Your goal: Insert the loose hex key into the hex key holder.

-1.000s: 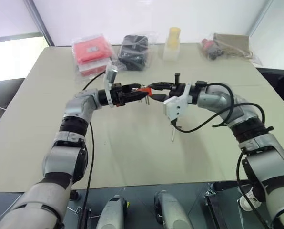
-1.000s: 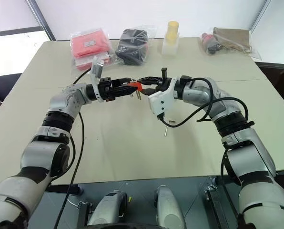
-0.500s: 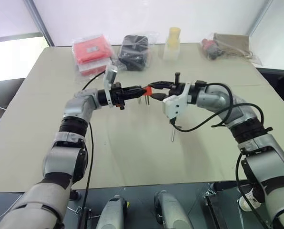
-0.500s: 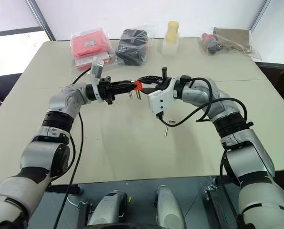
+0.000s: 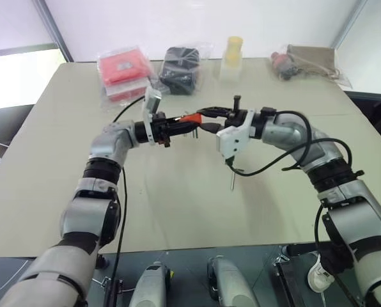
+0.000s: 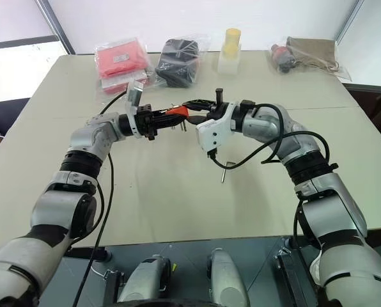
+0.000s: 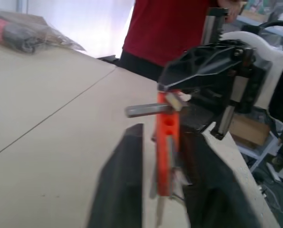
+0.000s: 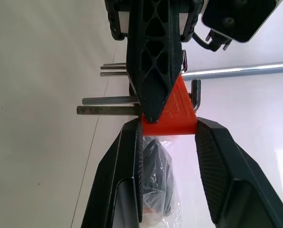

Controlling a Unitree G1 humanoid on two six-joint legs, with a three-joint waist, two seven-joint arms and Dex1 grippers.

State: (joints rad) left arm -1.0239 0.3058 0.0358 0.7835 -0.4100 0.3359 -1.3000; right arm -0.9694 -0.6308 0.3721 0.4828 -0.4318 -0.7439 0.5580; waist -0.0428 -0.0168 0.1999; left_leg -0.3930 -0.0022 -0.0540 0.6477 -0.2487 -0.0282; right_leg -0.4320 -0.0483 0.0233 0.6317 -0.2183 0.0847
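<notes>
From my head views, I am holding both hands above the tabletop (image 5: 178,211), meeting in the middle: my left hand (image 5: 178,125) and my right hand (image 5: 200,118) are both pinching the orange hex key holder (image 5: 190,118), its dark keys hanging down. The loose hex key (image 5: 232,179) is lying on the tabletop, just below my right wrist, apart from both hands. In my left wrist view, my fingers (image 7: 117,190) are closing tight on the holder (image 7: 166,142), with the right hand (image 7: 208,76) gripping it from the far side. In my right wrist view, my partly closed fingers (image 8: 122,175) are clamping the holder's (image 8: 172,116) edges.
</notes>
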